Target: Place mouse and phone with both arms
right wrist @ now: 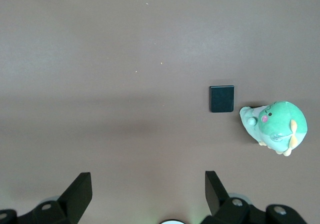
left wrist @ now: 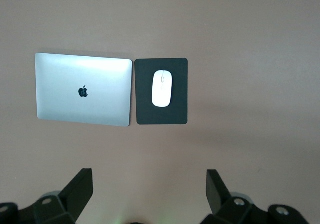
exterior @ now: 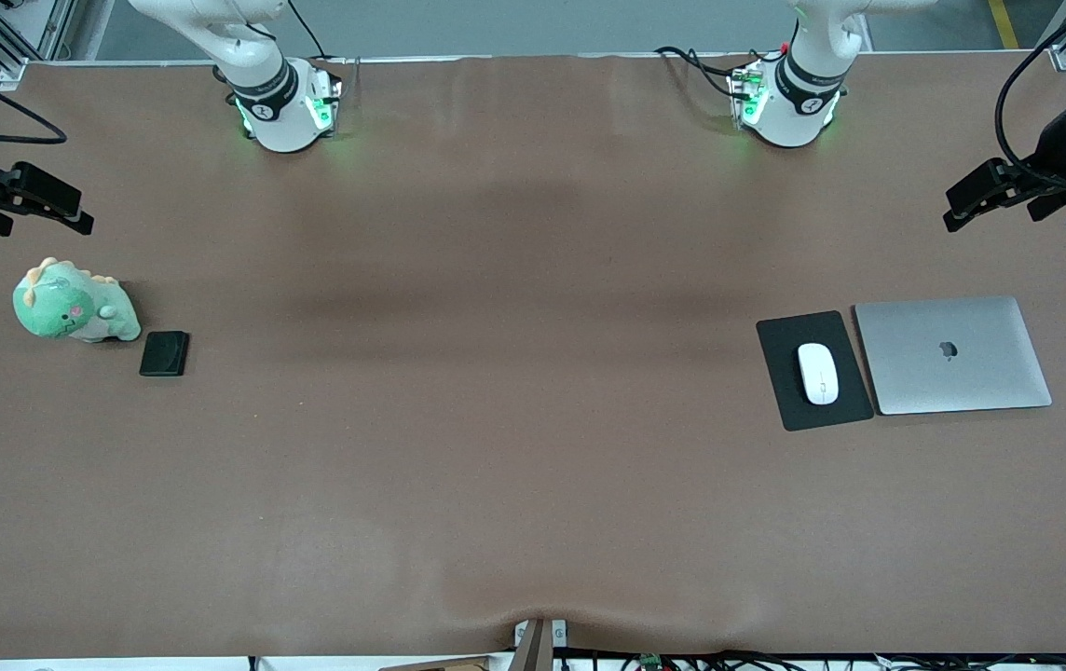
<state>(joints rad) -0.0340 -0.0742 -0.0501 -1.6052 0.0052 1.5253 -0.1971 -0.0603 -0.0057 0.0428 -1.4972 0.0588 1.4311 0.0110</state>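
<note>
Mouse (exterior: 817, 373) lies on mouse pad (exterior: 813, 370); phone (exterior: 164, 353) beside plush dinosaur (exterior: 73, 305). Left tool (exterior: 985, 198) and right tool (exterior: 48, 203) hover over the counter's (exterior: 514, 419) ends, fingers apart.

The mouse (exterior: 817, 373) is glossy white, its pad (exterior: 789, 403) black; the laptop (exterior: 952, 355) silver; the phone (exterior: 164, 353) black; the plush toy (exterior: 72, 306) green; the counter (exterior: 496, 419) brown.

only readable mark: dark apple logo centred on the lid of the closed silver laptop (exterior: 952, 355), seen in front and left wrist views. no legible text, numbers or labels anywhere else, incl. the arm bases.
</note>
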